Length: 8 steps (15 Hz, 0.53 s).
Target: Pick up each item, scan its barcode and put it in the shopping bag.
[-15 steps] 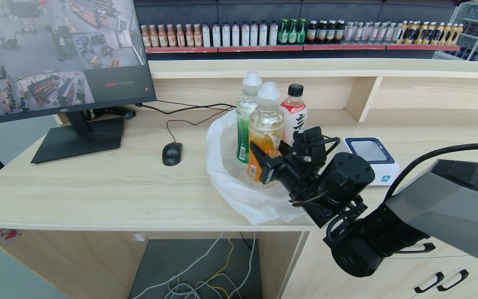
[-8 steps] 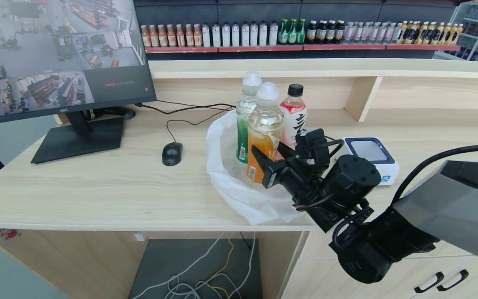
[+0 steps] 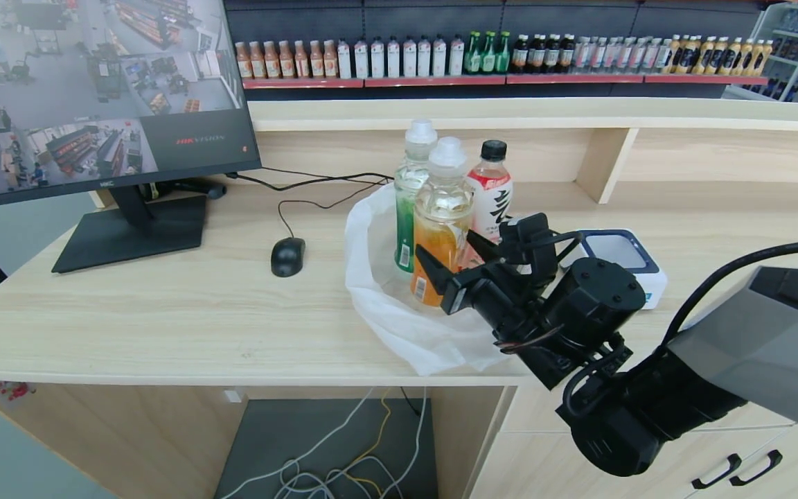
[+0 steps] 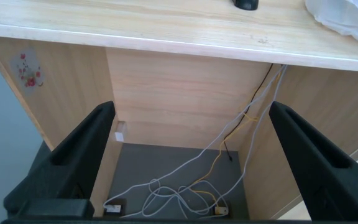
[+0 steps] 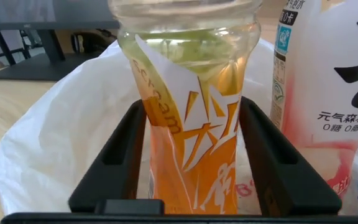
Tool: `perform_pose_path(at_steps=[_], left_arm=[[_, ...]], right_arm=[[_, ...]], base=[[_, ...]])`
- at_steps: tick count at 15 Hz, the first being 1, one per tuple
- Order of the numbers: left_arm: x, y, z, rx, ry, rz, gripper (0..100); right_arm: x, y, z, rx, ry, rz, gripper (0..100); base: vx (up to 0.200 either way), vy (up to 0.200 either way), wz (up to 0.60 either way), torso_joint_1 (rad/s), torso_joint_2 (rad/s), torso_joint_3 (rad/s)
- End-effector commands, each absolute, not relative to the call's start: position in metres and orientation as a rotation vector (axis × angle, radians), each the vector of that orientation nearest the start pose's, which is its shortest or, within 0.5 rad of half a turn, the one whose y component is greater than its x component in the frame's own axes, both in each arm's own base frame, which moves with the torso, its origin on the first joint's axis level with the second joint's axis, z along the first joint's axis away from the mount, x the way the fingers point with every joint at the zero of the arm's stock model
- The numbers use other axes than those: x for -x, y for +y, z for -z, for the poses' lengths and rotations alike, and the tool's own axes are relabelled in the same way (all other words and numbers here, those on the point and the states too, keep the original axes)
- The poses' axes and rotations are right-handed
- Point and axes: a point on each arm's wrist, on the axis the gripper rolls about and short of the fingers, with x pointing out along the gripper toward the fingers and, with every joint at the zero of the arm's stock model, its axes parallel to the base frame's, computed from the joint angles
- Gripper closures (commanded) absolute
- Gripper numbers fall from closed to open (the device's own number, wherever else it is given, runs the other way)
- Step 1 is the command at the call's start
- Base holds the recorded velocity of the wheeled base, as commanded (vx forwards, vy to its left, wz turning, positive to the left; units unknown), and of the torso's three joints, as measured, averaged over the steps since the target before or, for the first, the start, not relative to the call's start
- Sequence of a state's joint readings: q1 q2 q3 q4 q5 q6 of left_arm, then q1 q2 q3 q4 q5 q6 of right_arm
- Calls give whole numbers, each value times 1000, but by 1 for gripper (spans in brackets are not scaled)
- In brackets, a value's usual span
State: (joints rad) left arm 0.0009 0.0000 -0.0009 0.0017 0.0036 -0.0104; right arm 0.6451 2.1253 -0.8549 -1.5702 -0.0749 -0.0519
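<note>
In the shopping bag (image 3: 371, 277), at its side toward the barcode scanner (image 3: 617, 253): orange-label drink bottle (image 3: 440, 229) stands upright on the bag's floor, touching or nearly touching a green-label bottle (image 3: 407, 208) behind it. A black-capped white bottle (image 3: 492, 190) sits just beside it

Right gripper (image 3: 446, 248) is opening around the orange-label bottle low on its body, fingers (image 5: 120, 155) on both sides. Left gripper (image 4: 191, 162) hangs spread and holding nothing below the table (image 3: 198, 312) edge, well apart from the bag

Judgement: bagging step for this bottle, close to let-go

Risks:
- the far finger sits in the narrow gap by the black-capped bottle, so opening wide could shove it over
- bag film is loose and rumpled under the bottle, so a tall bottle let go on an uneven fold may lean or topple into its neighbours
- pulling back low could catch the bag rim and drag the whole bag, bottles with it, toward the table edge
</note>
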Motion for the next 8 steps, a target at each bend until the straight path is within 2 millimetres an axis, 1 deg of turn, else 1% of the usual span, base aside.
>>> perform_pose_path(at_steps=[1, 3, 5, 6, 8], left_arm=[[23, 0, -76, 11, 0, -6, 0], [23, 0, -76, 11, 0, -6, 0], [23, 0, -76, 11, 0, -6, 0], [23, 0, -76, 11, 0, -5, 0], [23, 0, -75, 11, 2, -6, 0]], right_arm=[[-295, 224, -146, -58, -300, -566, 0], [-288, 219, -150, -57, -297, -568, 0], [-274, 210, -154, -53, -284, -573, 0], [-256, 202, -163, -54, -285, -586, 0], [-229, 180, -178, -59, -303, -584, 0]], base=[[0, 0, 0, 0, 0, 0], [0, 0, 0, 0, 0, 0], [0, 0, 0, 0, 0, 0], [0, 0, 0, 0, 0, 0], [0, 0, 0, 0, 0, 0]])
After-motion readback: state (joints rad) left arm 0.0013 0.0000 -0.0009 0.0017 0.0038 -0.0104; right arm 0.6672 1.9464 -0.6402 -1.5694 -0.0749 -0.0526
